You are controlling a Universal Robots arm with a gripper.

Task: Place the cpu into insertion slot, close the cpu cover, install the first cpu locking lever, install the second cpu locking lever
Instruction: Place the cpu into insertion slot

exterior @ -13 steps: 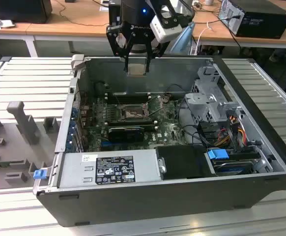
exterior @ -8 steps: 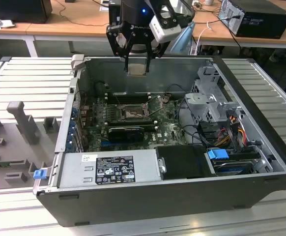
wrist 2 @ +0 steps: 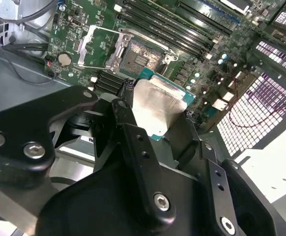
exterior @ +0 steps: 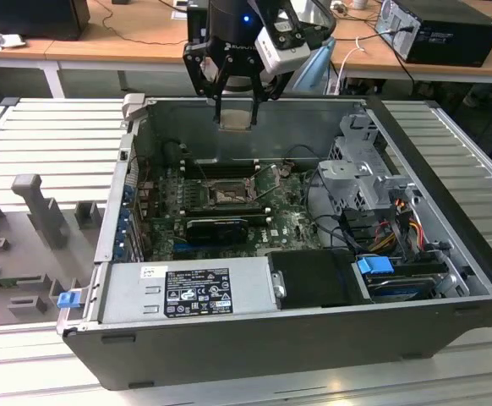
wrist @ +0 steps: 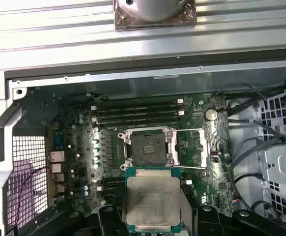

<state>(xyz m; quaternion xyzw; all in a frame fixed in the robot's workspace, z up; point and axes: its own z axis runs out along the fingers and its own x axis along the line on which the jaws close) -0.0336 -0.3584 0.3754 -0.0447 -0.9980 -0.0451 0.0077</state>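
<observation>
**Step in hand: placing the cpu.**

1. End effector [exterior: 235, 110]: closed on the cpu [exterior: 234, 118], gripping it by two opposite edges. In the first wrist view the cpu [wrist: 153, 201] shows its grey metal face, rimmed in green, toward the camera. The exterior view shows a tan face.

2. Position: the cpu hangs well above the insertion slot [exterior: 226, 196], about level with the upper rim of the computer case [exterior: 449, 211]. It touches nothing but the end effector.

3. Insertion slot: in both wrist views the insertion slot [wrist: 147, 148] [wrist 2: 139, 60] is bare, its dark pin field exposed. The cpu cover [wrist 2: 91, 45] is swung open and lies just beside the insertion slot. Its window is clear of the pin field.

4. Task status (judged from the above): the cpu is not yet seated, and the cover and both locking levers are not yet dealt with.

5. Requirements of this step (a judgement, not an observation):
   - Bring the chip's edges square to the frame of the insertion slot and centre it directly above.
   - Keep it level on the way down, since a tilted corner could bend pins.
   - Keep the descent clear of the open cover beside the insertion slot.
   - The corner orientation marks cannot be made out here.
</observation>
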